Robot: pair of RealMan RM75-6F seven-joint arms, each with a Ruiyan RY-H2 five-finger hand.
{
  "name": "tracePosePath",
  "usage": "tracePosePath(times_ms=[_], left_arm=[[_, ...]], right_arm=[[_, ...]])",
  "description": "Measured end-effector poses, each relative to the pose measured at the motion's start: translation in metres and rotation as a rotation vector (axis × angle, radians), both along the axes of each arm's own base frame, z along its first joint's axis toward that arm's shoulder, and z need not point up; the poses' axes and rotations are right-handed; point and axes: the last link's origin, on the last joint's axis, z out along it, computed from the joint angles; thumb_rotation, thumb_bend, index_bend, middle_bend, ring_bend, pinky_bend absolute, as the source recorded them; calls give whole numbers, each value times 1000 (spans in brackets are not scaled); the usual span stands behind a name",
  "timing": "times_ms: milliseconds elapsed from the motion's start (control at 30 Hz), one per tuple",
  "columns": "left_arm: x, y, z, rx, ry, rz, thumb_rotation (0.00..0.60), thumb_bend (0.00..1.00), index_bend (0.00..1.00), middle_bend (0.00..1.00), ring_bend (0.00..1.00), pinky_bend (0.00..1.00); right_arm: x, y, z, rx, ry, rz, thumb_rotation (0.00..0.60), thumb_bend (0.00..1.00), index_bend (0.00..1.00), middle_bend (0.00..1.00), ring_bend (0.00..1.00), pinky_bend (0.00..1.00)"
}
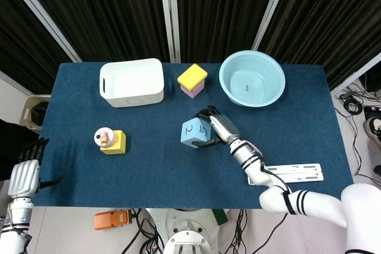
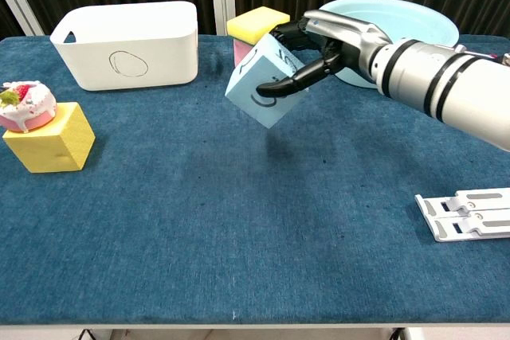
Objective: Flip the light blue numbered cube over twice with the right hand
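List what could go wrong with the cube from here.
The right hand holds the cube tilted, seemingly off the table, gripped between thumb and fingers; it could slip and tumble uncontrolled. The pink block with the sponge sits close behind, so a swing backward might knock it.

The pink block (image 2: 239, 49) sits mostly hidden behind the cube (image 2: 259, 87).

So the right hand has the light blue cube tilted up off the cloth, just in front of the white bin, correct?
Not quite: the light blue cube, gripped tilted by the right hand, is in front of the pink block with the yellow sponge, not the white bin. The head view shows this.
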Motion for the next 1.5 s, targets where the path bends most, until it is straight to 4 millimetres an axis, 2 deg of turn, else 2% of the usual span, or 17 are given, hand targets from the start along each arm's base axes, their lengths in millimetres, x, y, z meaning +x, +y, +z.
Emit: tracePosePath(times_ms=[300, 600, 833, 933, 1200, 1367, 1500], left_arm=[[4, 1, 0, -4, 6, -2, 600, 4, 13, 0, 0, 0], [7, 2, 1, -10, 13, -4, 600, 4, 13, 0, 0, 0], [8, 4, 0, -17, 14, -6, 600, 4, 13, 0, 0, 0], [9, 5, 0, -18, 15, -8, 600, 5, 13, 0, 0, 0], [9, 5, 0, -21, 15, -8, 600, 4, 13, 0, 0, 0], [9, 7, 0, -20, 16, -12, 600, 4, 13, 0, 0, 0], [10, 8, 1, -19, 17, -16, 600, 5, 13, 0, 0, 0]], right_arm=[[-46, -19, -12, -4, -95, -33, 521, 412, 498, 366, 204, 54], [-63, -23, -35, 11, -139, -54, 517, 391, 482, 365, 197, 50], [-70, -25, -43, 16, -129, -51, 514, 374, 446, 365, 171, 24], [-74, -25, -45, 20, -128, -55, 512, 347, 375, 361, 144, 5], [-90, -19, -40, 20, -110, -47, 511, 328, 98, 218, 52, 0], [-96, -17, -30, 5, -111, -34, 509, 326, 10, 172, 15, 0], [-99, -14, -22, -4, -100, -19, 508, 323, 0, 161, 0, 0]])
